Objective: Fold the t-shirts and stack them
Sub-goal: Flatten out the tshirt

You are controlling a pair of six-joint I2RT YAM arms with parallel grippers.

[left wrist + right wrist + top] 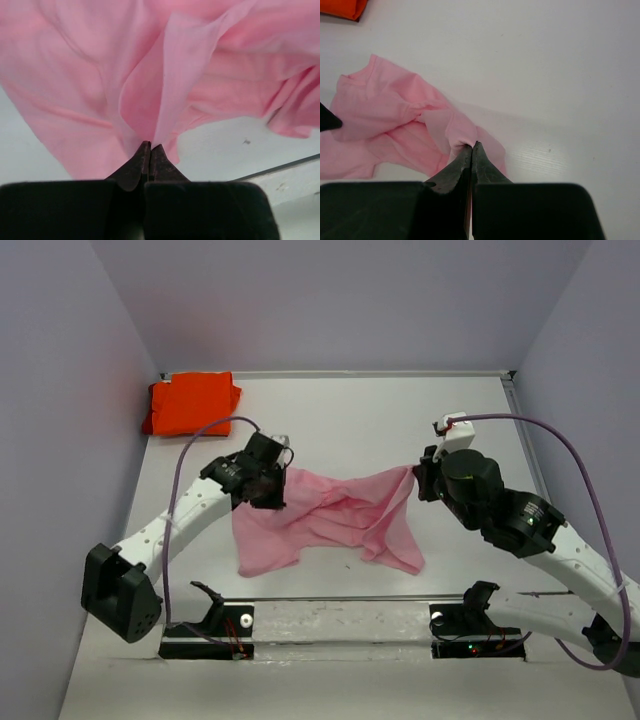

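Note:
The light pink t-shirt (330, 515) hangs crumpled between both arms over the middle of the table, its lower part drooping onto the surface. My left gripper (277, 483) is shut on the pink t-shirt's left upper edge; in the left wrist view the gripper (150, 146) pinches a fold of pink cloth (165, 75). My right gripper (418, 478) is shut on the shirt's right upper corner, and the right wrist view shows the gripper (472, 145) pinching pink cloth (395, 110). The orange t-shirt (191, 402) lies folded at the far left corner.
Pale lavender walls close in the white table (360, 410) on the left, back and right. A raised rail (340, 616) with both arm bases runs along the near edge. A corner of the orange shirt (342, 7) shows at the top left of the right wrist view.

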